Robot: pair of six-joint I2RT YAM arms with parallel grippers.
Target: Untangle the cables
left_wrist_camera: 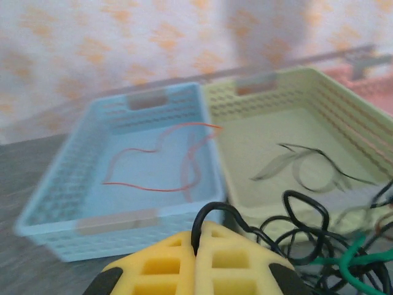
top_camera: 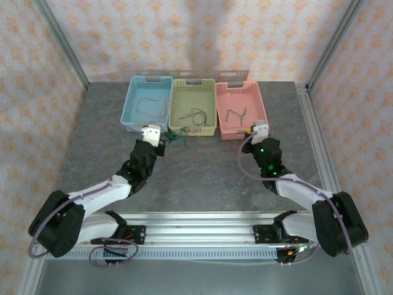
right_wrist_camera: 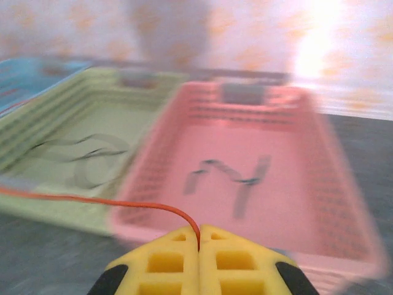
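Cables [top_camera: 178, 136] hang as one tangle in the air, in front of the yellow-green basket [top_camera: 194, 82]. The left gripper [top_camera: 153, 133] sits just beside the tangle on its left. The right gripper [top_camera: 255, 129] is well apart on its right, in front of the pink basket [top_camera: 239, 84]. The left arm is nearer. Count: three baskets, including the blue basket [top_camera: 149, 78].

Left wrist view: the jaws are fully closed on a black cable loop [left_wrist_camera: 206, 215]. The tangle hangs near, to the right of the fingers [left_wrist_camera: 233, 264]. Its black strands are too interwoven to count; one green strand [left_wrist_camera: 353, 261] is visible. One reddish cable [left_wrist_camera: 163, 166] lies in the blue basket and one black cable [left_wrist_camera: 307, 169] in the yellow-green basket.

Right wrist view: the jaws are fully closed on one orange-red cable [right_wrist_camera: 92, 200]. Its long axis runs leftward from the fingertips, along the basket fronts. One dark cable [right_wrist_camera: 230, 175] lies in the pink basket. A separating pull would likely follow this left-right axis.
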